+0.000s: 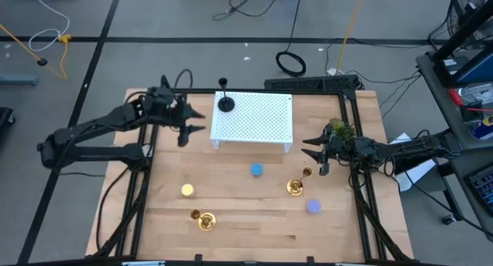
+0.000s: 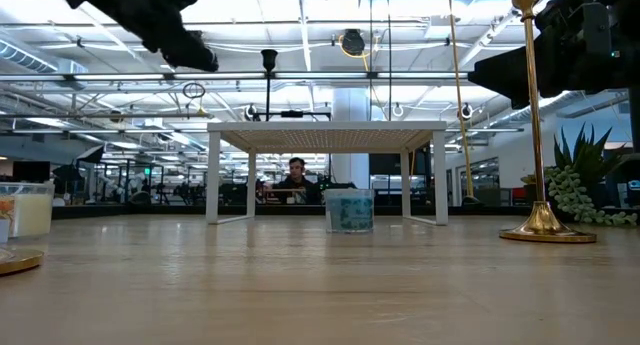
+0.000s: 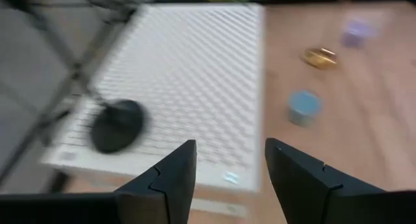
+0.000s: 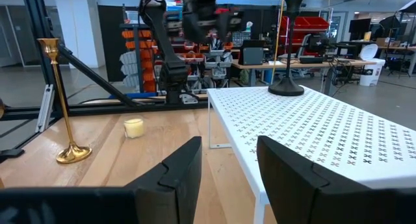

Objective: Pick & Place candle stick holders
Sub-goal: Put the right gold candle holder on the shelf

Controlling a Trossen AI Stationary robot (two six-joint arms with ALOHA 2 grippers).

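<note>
A short black candle stick holder (image 1: 226,104) stands by its round base on the far left corner of the white perforated stand (image 1: 262,119). One brass holder (image 1: 295,186) stands on the table right of centre. Another brass holder (image 1: 204,219) is near the front left. On the table sit small yellow (image 1: 187,190), blue (image 1: 256,170) and lavender (image 1: 313,207) pieces. My left gripper (image 1: 192,126) is open and empty, in the air left of the stand, near the black holder (image 3: 117,125). My right gripper (image 1: 308,149) is open and empty, at the stand's right.
A green plant sprig (image 1: 339,129) lies beside my right arm near the table's right edge. Black frame rails run along the table's left and right sides. Bare wood shows in front of the stand. A person (image 2: 296,173) sits in the room beyond the table.
</note>
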